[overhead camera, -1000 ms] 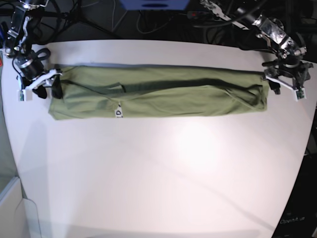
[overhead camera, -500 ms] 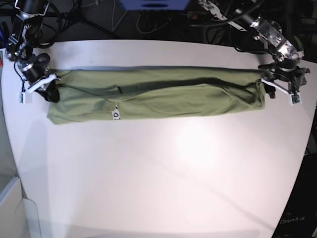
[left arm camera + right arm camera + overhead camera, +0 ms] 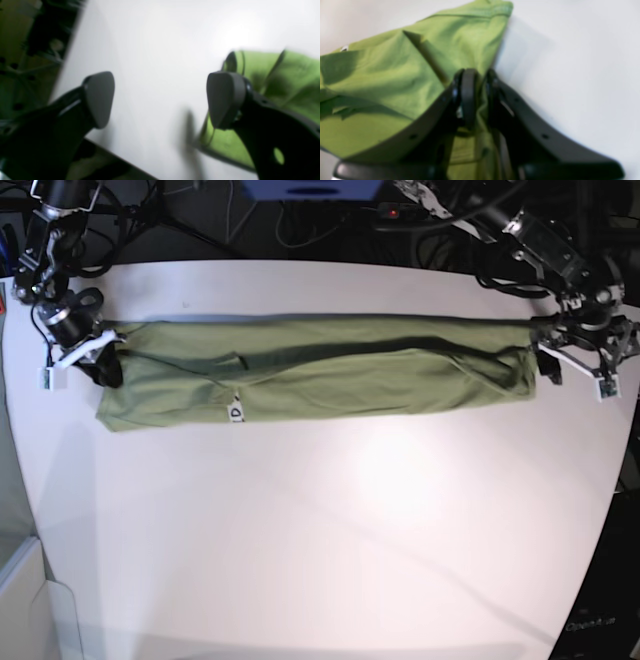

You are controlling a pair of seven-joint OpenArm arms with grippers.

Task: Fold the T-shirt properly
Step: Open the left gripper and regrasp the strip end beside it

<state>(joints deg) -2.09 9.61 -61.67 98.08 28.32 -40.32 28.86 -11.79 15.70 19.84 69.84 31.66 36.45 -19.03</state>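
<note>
- your right tool [image 3: 480,97] is clamping down on one end of the T-shirt [image 3: 330,370], cloth pinched between its fingers
- your left tool [image 3: 160,100] is hanging wide open by the other end, one finger over the fabric
- the shirt's lying in a long strip across the white bench [image 3: 320,520]

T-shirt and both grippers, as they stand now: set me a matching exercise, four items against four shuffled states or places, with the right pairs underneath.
Items
1. Left gripper
2. Right gripper
3. T-shirt
4. White table

States or places
A. Olive-green, lying as a long, narrow strip
B. Closed on a bunched end of the cloth
C. Under the cloth, its surface showing on both long sides of it
D. Jaws wide apart, with bare white surface showing between them

Pairs: 1-D, 2-B, 3-A, 4-C
</note>
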